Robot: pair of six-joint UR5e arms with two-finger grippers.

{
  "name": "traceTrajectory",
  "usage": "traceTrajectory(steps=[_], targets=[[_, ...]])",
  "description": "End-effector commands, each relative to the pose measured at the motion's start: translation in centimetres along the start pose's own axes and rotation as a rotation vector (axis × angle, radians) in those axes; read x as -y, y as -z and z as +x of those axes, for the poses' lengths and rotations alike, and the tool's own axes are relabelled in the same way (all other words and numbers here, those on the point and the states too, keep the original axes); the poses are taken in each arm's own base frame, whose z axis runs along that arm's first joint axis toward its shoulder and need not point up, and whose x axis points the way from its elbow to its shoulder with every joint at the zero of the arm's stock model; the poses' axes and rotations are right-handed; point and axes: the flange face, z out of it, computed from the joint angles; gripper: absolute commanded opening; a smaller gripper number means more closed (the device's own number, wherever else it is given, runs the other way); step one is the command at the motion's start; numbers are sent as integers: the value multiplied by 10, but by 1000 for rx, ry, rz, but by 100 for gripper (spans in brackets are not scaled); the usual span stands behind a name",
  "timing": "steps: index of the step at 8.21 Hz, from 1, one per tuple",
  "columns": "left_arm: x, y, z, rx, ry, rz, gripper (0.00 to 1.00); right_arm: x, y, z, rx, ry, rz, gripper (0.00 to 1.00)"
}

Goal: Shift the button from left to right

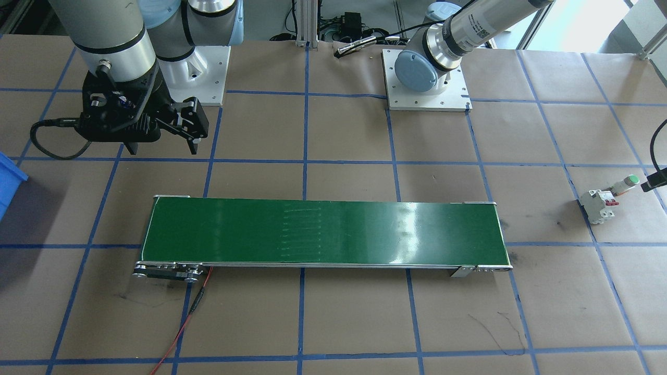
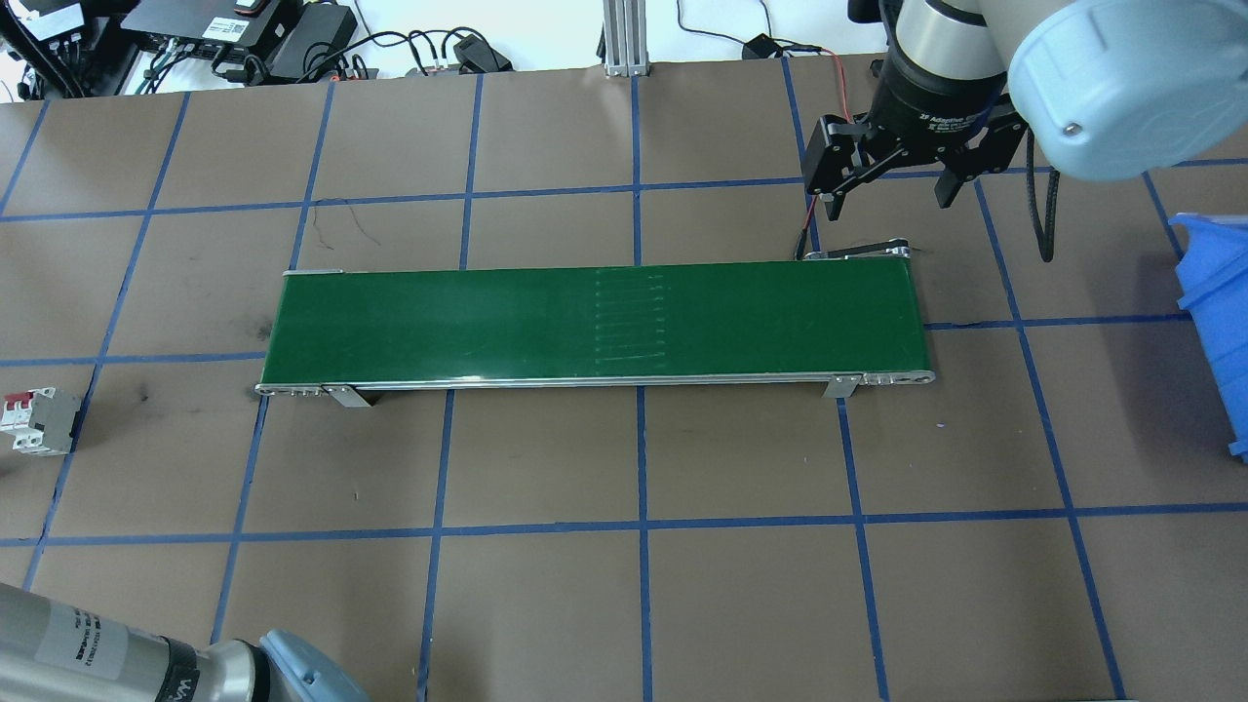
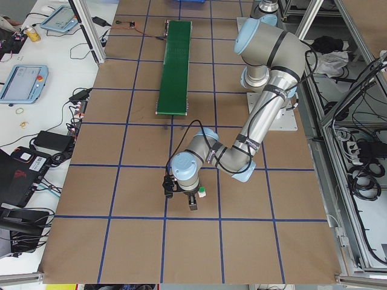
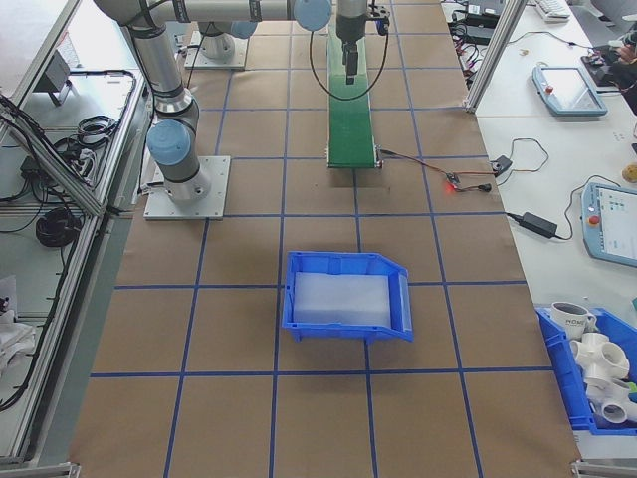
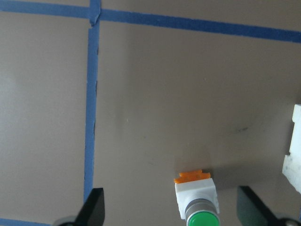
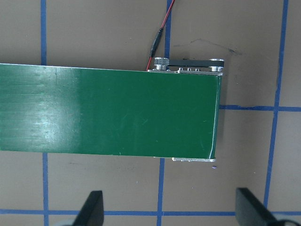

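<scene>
The button (image 1: 625,184) stands upright on the desk (image 1: 354,323) at the robot's left end, its green cap pointing up, and the circuit breaker (image 1: 599,204) sits just beside it. In your left wrist view the button (image 5: 197,200) shows between the two fingers, nearer the one on that view's right, with its orange tabs toward the top and open paper on both sides.

Your left end effector (image 5: 170,209) is released, its fingers spread wide and clear of the button. From the exterior left view you see the left arm folded low, elbow bent back, the wrist pointing down over the button (image 3: 201,193).

Your right end effector (image 2: 889,180) is also released, empty, and hangs pointing down above the desk just beyond the conveyor belt (image 2: 595,327) at its right end. The right wrist view shows the belt's end, its roller bracket and a red-and-black lead (image 6: 159,35) running off it.

You have open brown paper crossed by blue tape lines (image 1: 305,156) between the button and the belt. A blue bin (image 4: 348,296) stands on the desk well past the belt's right end. Beside the desk, side benches carry tablets (image 4: 563,88), cables and power bricks.
</scene>
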Motion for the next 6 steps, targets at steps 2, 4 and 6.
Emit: traceTrajectory(steps=[2,4,6], targets=[[-25,-39,8,-28,47,-16,100,0,0,0,0,0,0,100],[-30,-47,7,-37,49,-23,100,0,-1,0,0,0,-2,100],[-30,-47,8,-41,48,-20,84,0,0,0,0,2,0,100]])
